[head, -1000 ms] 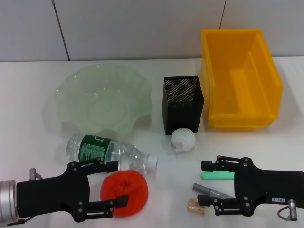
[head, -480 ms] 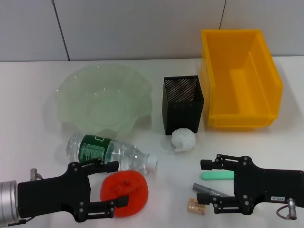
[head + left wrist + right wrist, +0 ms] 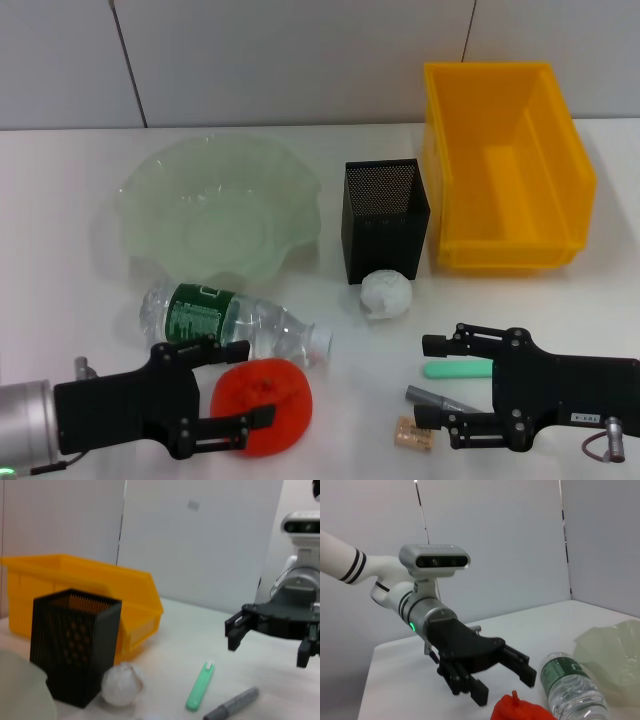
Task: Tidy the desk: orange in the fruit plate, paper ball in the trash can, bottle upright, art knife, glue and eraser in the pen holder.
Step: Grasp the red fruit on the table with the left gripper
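By the orange [image 3: 262, 393], at the near left of the counter [image 3: 60, 290], the left hand [image 3: 233, 385] stands wide open and holds nothing, one finger toward the bottle [image 3: 232, 321], the other toward the near side. Over the last second this hand has slid to the right, but the orange is still below and in front of its fingers; I judge it is lining up a grasp, with the closing not yet done. The bottle lies on its side just behind the orange, touching or nearly touching it, its long axis running across the counter with the white cap pointing right and a little toward the robot. Beyond it the plate [image 3: 150, 195] waits, well apart from the orange. On the right, the right hand [image 3: 444, 390] has not moved in that second; it is open too and grips nothing, its fingers set either side of the green knife [image 3: 458, 369] and the grey glue [image 3: 440, 402]. Both of these lie flat, the knife across the counter, the glue slanting. A small eraser [image 3: 413, 436] lies just left of that hand. Farther back a paper ball [image 3: 386, 295] rests against the front of the black holder [image 3: 384, 219], and the yellow bin [image 3: 508, 170] stands just beside the holder.
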Motion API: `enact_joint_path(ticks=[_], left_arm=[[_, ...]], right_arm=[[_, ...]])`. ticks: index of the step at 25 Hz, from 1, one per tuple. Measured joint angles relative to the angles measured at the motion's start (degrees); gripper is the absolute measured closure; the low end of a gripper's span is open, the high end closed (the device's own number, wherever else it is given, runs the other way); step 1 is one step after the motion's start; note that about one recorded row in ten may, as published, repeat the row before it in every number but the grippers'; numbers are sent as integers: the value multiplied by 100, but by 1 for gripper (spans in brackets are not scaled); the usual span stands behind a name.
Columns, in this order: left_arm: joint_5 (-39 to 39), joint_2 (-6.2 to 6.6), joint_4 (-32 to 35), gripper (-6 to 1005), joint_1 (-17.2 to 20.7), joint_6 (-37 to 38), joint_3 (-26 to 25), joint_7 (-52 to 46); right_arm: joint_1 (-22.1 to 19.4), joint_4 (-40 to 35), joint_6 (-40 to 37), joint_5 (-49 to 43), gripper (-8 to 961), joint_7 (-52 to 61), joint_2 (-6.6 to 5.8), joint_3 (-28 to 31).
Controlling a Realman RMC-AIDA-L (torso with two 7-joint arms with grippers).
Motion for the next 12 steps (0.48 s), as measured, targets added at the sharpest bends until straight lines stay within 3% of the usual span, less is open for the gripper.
enact_joint_path(ticks=[4,12], left_arm=[[167,-9,-293,187,-157,-366,34,-5],[528,-14,-387,322,-319,-542,55,-5]], right_arm=[[-3,0,2,0,169,0,0,-6],[23,0,8,0,169,0,0,-6]])
